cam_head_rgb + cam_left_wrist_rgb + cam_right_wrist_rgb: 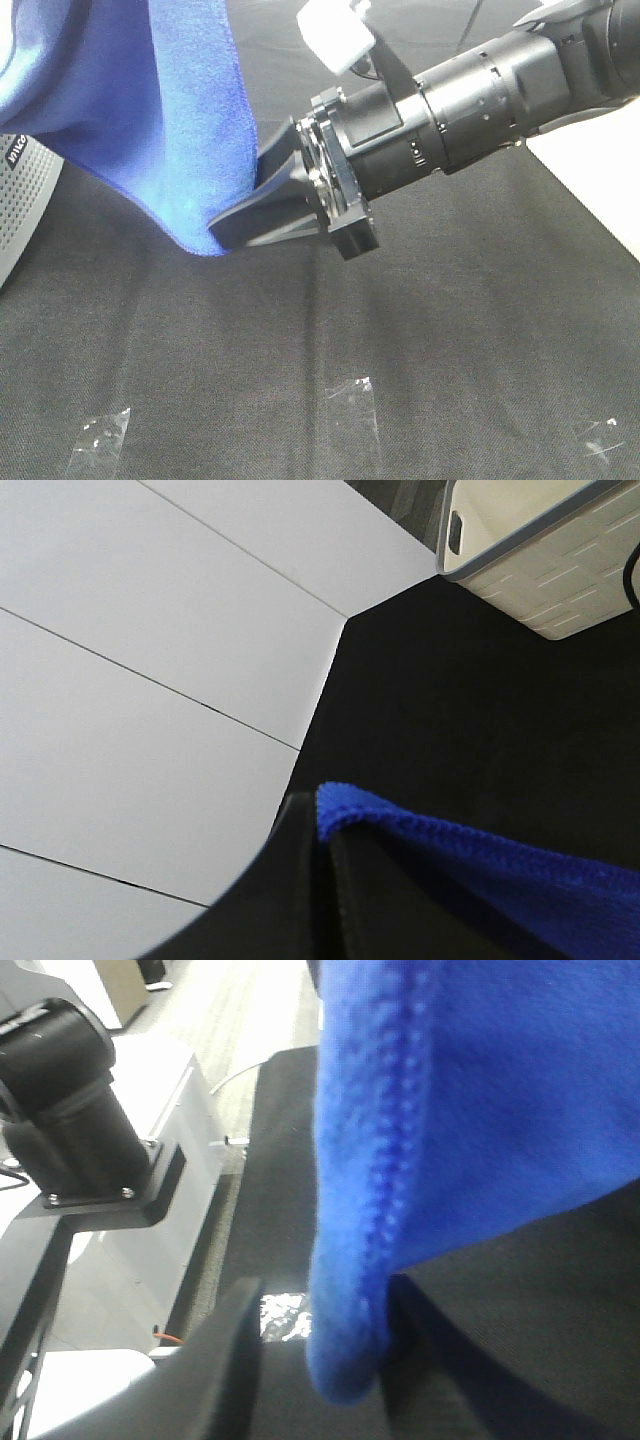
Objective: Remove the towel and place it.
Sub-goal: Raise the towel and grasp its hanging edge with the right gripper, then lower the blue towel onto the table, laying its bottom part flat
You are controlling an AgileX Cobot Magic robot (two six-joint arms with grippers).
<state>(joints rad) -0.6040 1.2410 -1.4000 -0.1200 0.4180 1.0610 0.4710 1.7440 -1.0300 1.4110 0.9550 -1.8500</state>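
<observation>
The royal-blue towel (pixel 160 110) hangs down from the upper left over the black table cloth (pixel 420 330), its lowest corner pointing down. My right gripper (pixel 235 200) reaches in from the right and straddles that corner. In the right wrist view the stitched hem (pixel 385 1160) hangs between the fingers, and a gap shows between one finger (pixel 225 1360) and the cloth, so the jaws stand open. My left gripper (pixel 325 835) is shut on another edge of the towel (pixel 480 855), high above the table. It is out of frame in the exterior view.
A grey perforated device (pixel 20 190) stands at the left table edge. A white slotted basket (pixel 540 570) sits on the table's far side. Three clear tape pieces (pixel 352 395) mark the cloth near the front. The other arm's base (pixel 70 1080) is beyond the table edge.
</observation>
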